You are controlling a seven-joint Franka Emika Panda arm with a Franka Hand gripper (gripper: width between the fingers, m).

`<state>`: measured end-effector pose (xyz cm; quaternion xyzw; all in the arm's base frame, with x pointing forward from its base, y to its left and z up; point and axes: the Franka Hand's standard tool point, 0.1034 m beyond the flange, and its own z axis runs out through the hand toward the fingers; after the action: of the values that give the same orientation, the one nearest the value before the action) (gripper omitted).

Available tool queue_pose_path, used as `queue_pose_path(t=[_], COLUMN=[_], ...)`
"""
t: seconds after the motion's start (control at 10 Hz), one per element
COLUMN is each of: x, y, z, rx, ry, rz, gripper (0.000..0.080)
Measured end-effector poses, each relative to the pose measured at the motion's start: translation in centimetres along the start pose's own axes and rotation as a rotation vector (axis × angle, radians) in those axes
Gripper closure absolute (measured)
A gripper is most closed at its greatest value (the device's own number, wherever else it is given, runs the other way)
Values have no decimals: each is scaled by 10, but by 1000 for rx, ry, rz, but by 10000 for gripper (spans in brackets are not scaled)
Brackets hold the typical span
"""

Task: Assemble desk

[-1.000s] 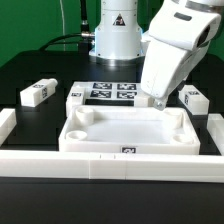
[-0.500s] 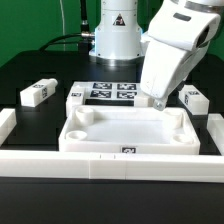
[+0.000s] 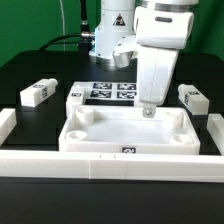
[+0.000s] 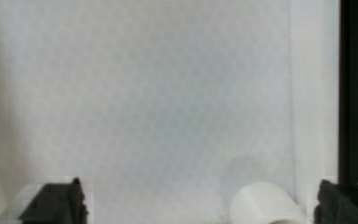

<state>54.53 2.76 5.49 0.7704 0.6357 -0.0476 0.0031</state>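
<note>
The desk top [image 3: 125, 132], a white rimmed tray with round corner sockets, lies in the middle of the table. My gripper [image 3: 148, 109] hangs upright just over its back right part. In the wrist view the gripper [image 4: 204, 205] is open: two dark fingertips [image 4: 55, 203] stand wide apart over the tray's white floor [image 4: 158, 100], with a round socket [image 4: 265, 200] between them, close to one finger. Nothing is held. Three loose white legs with tags lie around: one at the exterior view's left [image 3: 38, 93], one beside the marker board [image 3: 75, 94], one at the right [image 3: 192, 98].
The marker board [image 3: 112, 92] lies flat behind the tray. A low white border rail [image 3: 110, 160] runs along the front, with end pieces at the left [image 3: 6, 122] and right [image 3: 213, 130]. The robot's base [image 3: 112, 40] stands at the back.
The arm has swung from a tilted pose at the exterior view's right to upright and moved left, so the gripper now hangs over the tray's back right part. The jaws stay open.
</note>
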Motion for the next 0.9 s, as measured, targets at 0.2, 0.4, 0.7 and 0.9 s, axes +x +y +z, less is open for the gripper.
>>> queue_pose_path(t=[0.2, 0.4, 0.7, 0.9], x=[0, -2, -3, -8], y=[0, -5, -22, -27], z=[0, 4, 23, 35], rx=[0, -29, -32, -27], ry=[0, 17, 33, 41], rz=[0, -84, -157, -149], gripper=[150, 150, 150, 150])
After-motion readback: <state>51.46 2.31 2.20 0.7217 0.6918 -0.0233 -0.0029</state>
